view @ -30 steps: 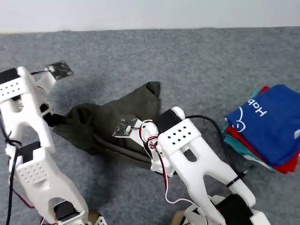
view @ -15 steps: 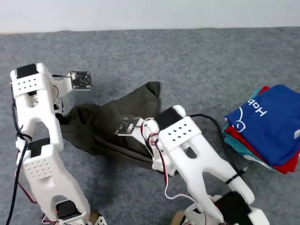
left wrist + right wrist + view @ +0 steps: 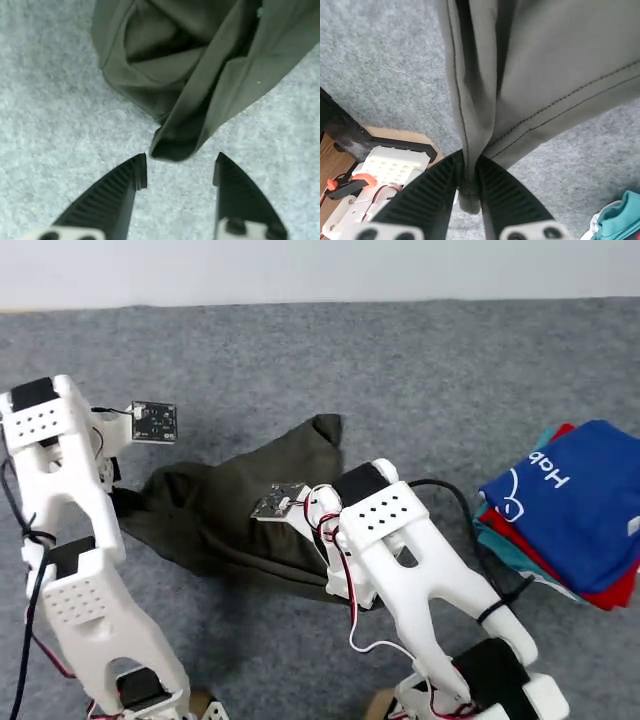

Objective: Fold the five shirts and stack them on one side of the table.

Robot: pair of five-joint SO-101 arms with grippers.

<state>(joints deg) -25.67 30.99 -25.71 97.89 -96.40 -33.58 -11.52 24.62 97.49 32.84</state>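
Observation:
An olive green shirt (image 3: 235, 505) lies crumpled in the middle of the grey table, between the two arms. In the left wrist view my left gripper (image 3: 181, 165) is open just short of a folded corner of the shirt (image 3: 175, 142), without touching it. In the right wrist view my right gripper (image 3: 470, 167) is shut on a bunched fold of the shirt (image 3: 545, 60), which hangs from the fingers above the felt. In the high view the right arm (image 3: 400, 550) covers the shirt's near right edge. The left arm (image 3: 60, 470) stands at the shirt's left end.
A stack of folded shirts (image 3: 575, 510), blue on top with red and teal beneath, sits at the table's right edge. Open grey felt (image 3: 420, 370) stretches behind the olive shirt. An arm's white base and a wooden edge (image 3: 390, 167) lie below the right gripper.
The left arm swung up and right, then came back left and lower beside the shirt's left end. The right arm shifted slightly, still holding the shirt.

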